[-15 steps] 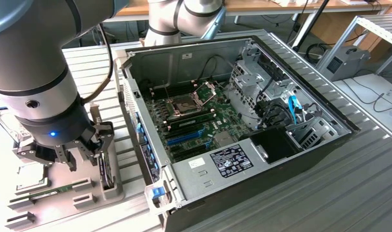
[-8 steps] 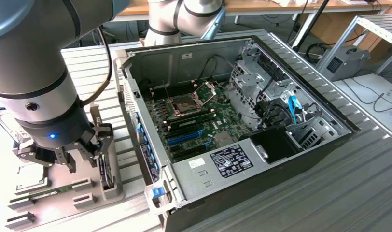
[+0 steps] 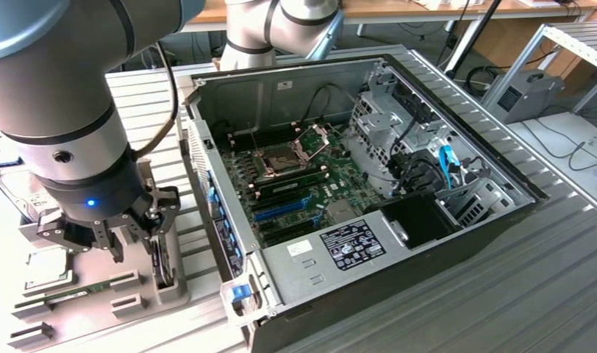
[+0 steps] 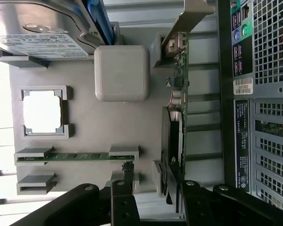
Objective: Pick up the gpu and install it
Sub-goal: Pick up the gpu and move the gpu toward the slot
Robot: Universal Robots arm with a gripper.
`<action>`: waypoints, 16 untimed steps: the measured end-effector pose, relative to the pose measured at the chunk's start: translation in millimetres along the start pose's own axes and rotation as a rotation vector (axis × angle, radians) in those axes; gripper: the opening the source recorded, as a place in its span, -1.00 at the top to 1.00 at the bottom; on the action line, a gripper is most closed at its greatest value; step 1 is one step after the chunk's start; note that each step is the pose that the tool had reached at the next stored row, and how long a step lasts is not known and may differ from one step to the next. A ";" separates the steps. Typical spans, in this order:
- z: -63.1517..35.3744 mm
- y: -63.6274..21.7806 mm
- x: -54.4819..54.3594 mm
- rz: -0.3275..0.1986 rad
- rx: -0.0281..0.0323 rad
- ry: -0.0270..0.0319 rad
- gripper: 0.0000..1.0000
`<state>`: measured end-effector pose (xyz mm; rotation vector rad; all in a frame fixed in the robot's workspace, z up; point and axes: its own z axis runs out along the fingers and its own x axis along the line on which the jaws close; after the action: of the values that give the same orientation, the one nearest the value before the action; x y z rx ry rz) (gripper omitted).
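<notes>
Wrist view: part-open gripper (image 4: 155, 193) overlaps the edge-on gpu (image 4: 174, 136), whose near end seems hidden behind a finger (image 4: 194, 207).

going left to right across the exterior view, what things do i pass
memory stick → gpu → computer case → grey box

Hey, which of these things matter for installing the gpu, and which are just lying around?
Job: gpu, open gripper, open computer case.
Lying about: hard drive, memory stick, square silver chip.
</notes>
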<state>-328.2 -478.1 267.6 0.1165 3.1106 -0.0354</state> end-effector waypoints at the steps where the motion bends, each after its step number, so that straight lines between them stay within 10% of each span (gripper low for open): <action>1: 0.3 0.7 -1.4 0.000 0.0045 -0.0003 0.16; 16: 7.0 25.7 -20.7 -0.001 0.0379 -0.0011 0.16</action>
<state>-305.5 -454.2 260.7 0.1156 3.1097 -0.0944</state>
